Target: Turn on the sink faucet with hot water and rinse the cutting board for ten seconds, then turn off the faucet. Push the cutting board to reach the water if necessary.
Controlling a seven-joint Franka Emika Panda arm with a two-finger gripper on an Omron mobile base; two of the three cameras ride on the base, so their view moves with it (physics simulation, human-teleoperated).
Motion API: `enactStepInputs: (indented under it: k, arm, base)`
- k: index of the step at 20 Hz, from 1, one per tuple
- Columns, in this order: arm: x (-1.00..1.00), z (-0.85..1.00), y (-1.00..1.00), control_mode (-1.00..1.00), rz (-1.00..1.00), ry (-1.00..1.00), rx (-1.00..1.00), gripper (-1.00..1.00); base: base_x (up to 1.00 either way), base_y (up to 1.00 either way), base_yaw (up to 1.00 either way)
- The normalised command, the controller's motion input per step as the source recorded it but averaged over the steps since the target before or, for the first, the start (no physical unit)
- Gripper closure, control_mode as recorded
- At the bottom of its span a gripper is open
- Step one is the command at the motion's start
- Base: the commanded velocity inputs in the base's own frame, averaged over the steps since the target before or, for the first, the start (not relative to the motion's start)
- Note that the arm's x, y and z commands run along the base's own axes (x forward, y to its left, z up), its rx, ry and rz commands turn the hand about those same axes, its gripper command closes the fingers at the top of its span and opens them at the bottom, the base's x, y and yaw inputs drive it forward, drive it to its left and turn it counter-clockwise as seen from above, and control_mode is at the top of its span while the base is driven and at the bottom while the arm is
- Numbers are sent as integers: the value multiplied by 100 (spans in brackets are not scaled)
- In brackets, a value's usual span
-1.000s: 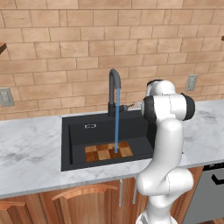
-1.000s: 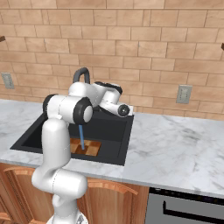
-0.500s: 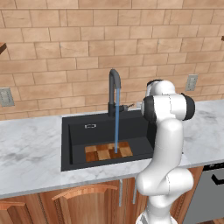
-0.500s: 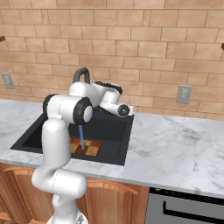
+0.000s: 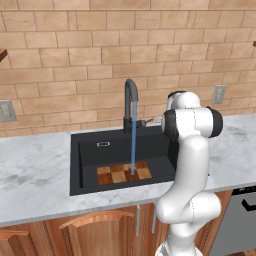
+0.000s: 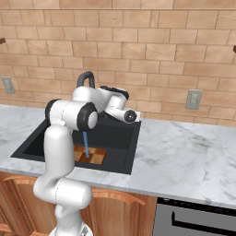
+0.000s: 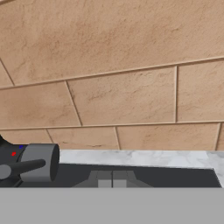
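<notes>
The sink is set in the counter, with the faucet behind its back rim, before the brick wall. The board lies in the basin's front middle part, under the water. An outlet sits on the wall to the right.

Wall: tan brick backsplash, running the full width behind the counter.
Counter: white-grey veined marble countertop, spreading to both sides.
Outlets: pale rectangular wall plate low on the brick at far left; a second grey plate on the brick to the right.
Cabinets: reddish-brown wooden cabinet fronts with arched panels, under the counter.
Appliance: grey metal front with dark bar handle, below the counter at right.
</notes>
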Motion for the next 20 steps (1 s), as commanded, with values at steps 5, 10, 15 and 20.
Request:
enactStepInputs:
  k: [5, 10, 15, 20]
  arm:
    - [0, 0, 0, -100, 0, 0, 0, 100]
    - [0, 0, 0, -100, 0, 0, 0, 100]
    - [0, 0, 0, -100, 0, -2, 0, 100]
    - [0, 0, 10, -100, 0, -6, 0, 100]
  base:
    - [0, 0, 0]
    - [0, 0, 0]
    - [0, 0, 0]
    - [0, 0, 0]
